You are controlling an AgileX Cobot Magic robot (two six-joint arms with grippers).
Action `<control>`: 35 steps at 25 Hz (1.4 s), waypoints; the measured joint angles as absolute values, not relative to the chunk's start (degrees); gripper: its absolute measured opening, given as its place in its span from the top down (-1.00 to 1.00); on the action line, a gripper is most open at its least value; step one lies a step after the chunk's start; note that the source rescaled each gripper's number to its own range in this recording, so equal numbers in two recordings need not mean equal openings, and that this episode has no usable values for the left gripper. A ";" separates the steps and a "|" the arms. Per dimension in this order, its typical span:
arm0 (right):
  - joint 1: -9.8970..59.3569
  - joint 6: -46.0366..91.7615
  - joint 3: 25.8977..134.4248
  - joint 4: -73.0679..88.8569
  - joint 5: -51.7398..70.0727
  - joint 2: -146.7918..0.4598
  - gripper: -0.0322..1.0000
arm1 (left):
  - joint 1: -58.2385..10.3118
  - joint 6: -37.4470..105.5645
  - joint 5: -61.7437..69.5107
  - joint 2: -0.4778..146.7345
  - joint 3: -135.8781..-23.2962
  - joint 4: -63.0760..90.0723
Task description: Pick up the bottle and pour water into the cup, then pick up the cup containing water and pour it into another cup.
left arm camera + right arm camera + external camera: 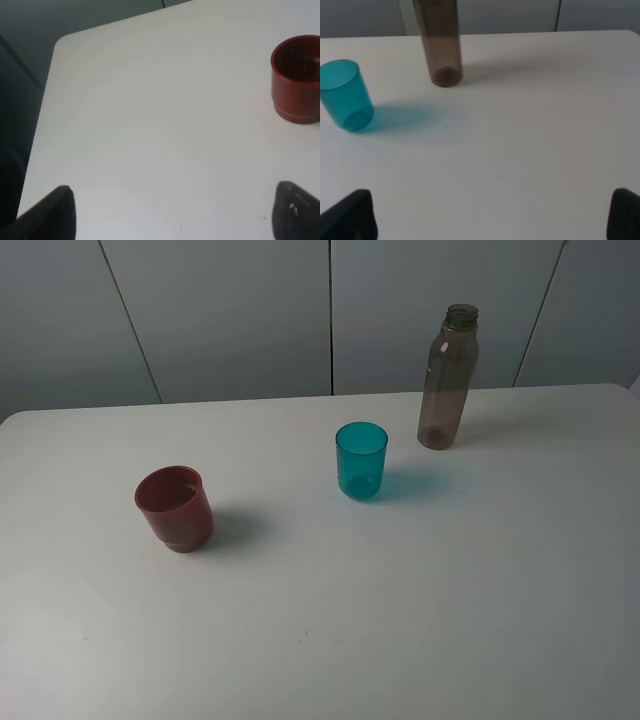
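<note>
On the white surface (pixel 400 620) the dark red cup (pixel 175 507) stands upright at the left; the teal cup (pixel 361 460) stands near the middle; the uncapped bottle (pixel 448 377) stands far right of it; all apart. The left gripper (pixel 172 212) and right gripper (pixel 492 215) hang spread wide, empty.
</note>
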State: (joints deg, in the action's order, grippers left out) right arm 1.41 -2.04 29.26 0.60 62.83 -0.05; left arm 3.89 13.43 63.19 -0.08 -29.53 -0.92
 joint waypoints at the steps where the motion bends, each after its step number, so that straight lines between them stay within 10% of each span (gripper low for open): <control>1: 0.19 -1.59 29.26 0.60 62.83 -0.05 -1.00 | 3.89 13.43 63.19 -0.08 -29.53 -0.92; 35: -3.44 0.51 29.26 2.04 62.83 -0.05 -1.00 | 3.89 13.43 63.19 -0.08 -29.53 -0.92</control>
State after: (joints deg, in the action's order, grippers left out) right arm -3.44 0.51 29.26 2.04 62.83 -0.05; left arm 3.89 13.43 63.19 -0.08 -29.53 -0.92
